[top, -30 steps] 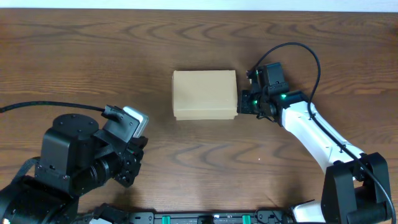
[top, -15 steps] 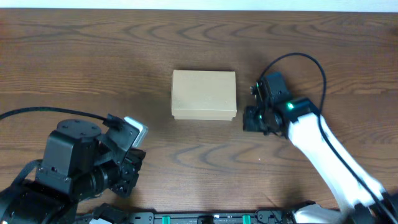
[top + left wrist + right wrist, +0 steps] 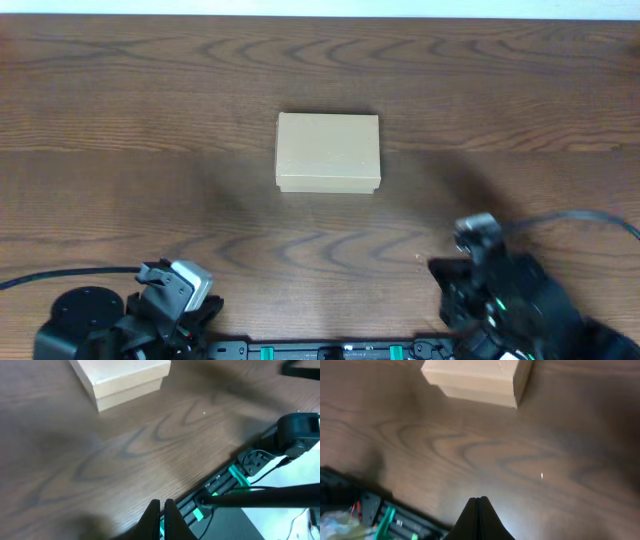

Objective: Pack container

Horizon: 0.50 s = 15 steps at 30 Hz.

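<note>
The container point(image 3: 328, 151), a tan cardboard box with its flap lid closed, sits on the wooden table near the middle. It also shows at the top of the left wrist view point(image 3: 120, 380) and the right wrist view point(image 3: 477, 380). My left gripper point(image 3: 161, 507) is shut and empty, high over the table's front left edge, far from the box. My right gripper point(image 3: 478, 502) is shut and empty, at the front right, also well away from the box. No pens are in view.
A black rail with green clips point(image 3: 330, 351) runs along the table's front edge; it also shows in the left wrist view point(image 3: 235, 477) and the right wrist view point(image 3: 380, 517). Black cables trail from both arms.
The right gripper has pulled away from the box's right side to the front right edge. The left arm has drawn back toward the front left. The box has not moved.
</note>
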Motion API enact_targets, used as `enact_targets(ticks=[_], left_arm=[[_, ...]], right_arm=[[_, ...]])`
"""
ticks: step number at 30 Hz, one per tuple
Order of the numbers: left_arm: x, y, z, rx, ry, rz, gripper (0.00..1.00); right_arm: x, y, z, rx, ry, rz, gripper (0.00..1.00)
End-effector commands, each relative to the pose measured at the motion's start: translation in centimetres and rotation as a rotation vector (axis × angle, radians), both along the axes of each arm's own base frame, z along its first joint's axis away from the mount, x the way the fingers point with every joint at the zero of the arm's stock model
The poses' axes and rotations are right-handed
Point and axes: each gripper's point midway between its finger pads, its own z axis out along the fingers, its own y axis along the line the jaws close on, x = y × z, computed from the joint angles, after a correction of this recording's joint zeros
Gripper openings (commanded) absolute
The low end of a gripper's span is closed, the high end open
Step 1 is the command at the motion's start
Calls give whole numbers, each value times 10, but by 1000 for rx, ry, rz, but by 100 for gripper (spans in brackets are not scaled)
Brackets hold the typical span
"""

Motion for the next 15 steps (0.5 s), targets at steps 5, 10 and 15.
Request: enact_targets(ticks=[5, 10, 15], left_arm=[[1, -2, -29, 3, 99, 27, 95], [0, 0, -33, 17, 114, 34, 95], [0, 0, -33, 17, 114, 34, 95]], right_arm=[[-29, -12, 4, 123, -20, 20, 99], [-41, -6, 3, 155, 17, 75, 99], [-41, -6, 3, 155, 17, 75, 99]])
